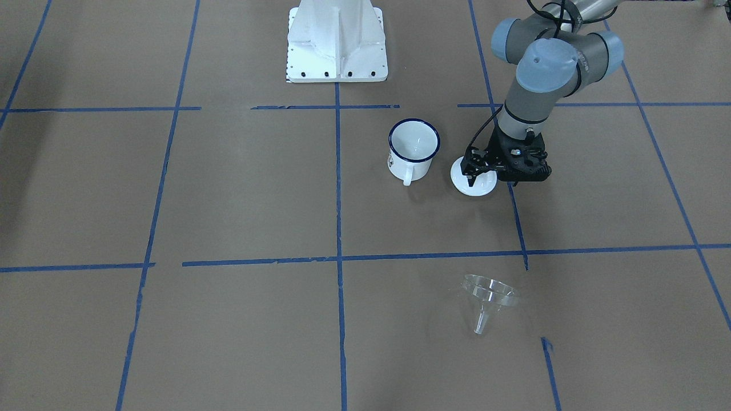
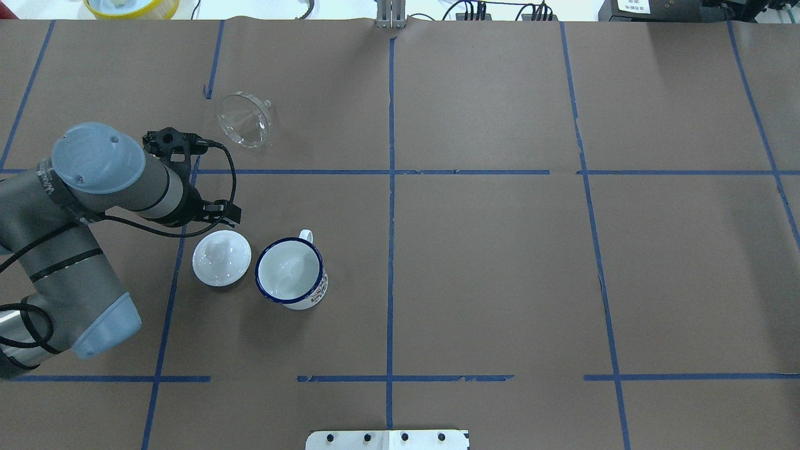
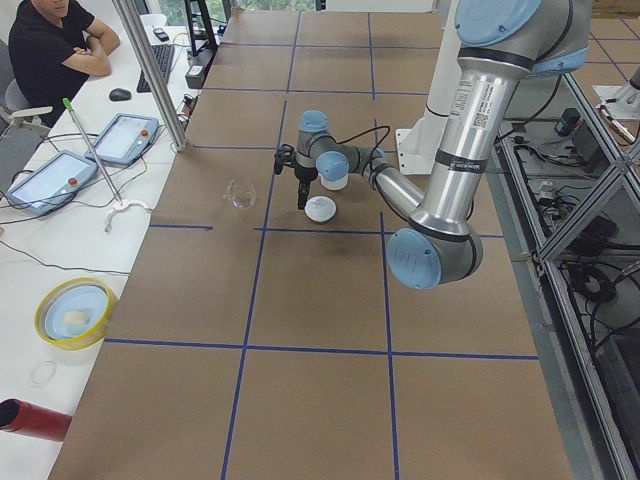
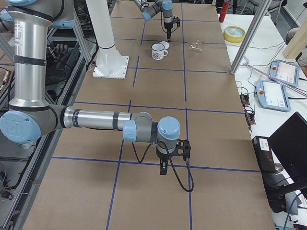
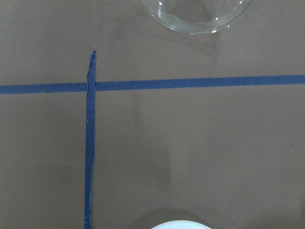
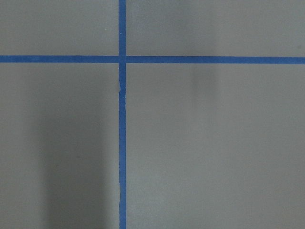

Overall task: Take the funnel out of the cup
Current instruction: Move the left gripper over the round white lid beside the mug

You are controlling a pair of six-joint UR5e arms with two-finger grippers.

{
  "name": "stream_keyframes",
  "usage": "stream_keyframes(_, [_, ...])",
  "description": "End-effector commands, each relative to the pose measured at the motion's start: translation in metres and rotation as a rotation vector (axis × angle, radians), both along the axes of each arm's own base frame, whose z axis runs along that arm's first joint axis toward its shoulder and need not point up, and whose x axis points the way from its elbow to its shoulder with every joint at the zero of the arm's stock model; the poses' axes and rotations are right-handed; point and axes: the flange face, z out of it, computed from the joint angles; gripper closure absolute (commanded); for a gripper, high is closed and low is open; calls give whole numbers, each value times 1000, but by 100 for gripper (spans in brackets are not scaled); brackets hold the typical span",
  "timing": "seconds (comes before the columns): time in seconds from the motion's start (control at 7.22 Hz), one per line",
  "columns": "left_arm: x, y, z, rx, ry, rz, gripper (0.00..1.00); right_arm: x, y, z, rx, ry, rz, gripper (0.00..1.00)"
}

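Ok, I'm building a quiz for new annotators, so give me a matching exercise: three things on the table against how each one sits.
Things:
1 funnel
2 cup
3 lid

States:
A upright and empty
B lying on its side, apart from the other two
C flat, knob up, right beside the cup

Pairs: 1-B, 2-A, 3-C

Clear transparent plastic funnel (image 2: 245,119) is lying tilted on the brown paper counter (image 2: 500,262), in the left half toward the far edge, well apart from the small white enamel mug with a dark blue rim (image 2: 291,273). Mug is standing upright and empty, handle pointing toward the far edge. White round domed lid with a knob (image 2: 221,257) is sitting just beside the mug, on its left-edge side. Grey left arm (image 2: 112,181) is reaching in from the left edge, wrist hanging just beyond the lid and hiding the fingers.
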Motion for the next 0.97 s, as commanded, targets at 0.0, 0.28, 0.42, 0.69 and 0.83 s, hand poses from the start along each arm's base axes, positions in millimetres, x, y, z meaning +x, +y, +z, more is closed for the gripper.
stream_keyframes(0.0, [14,20,7,-19,18,62,0,0,0,0,0,0,0,0])
stream_keyframes(0.28, [16,25,4,-23,21,75,5,0,0,0,0,0,0,0])
stream_keyframes(0.42, [15,26,3,-29,26,80,15,0,0,0,0,0,0,0])
stream_keyframes(0.69, [15,26,5,-34,23,82,39,0,0,0,0,0,0,0])
stream_keyframes(0.83, [14,25,3,-32,26,81,50,0,0,0,0,0,0,0])
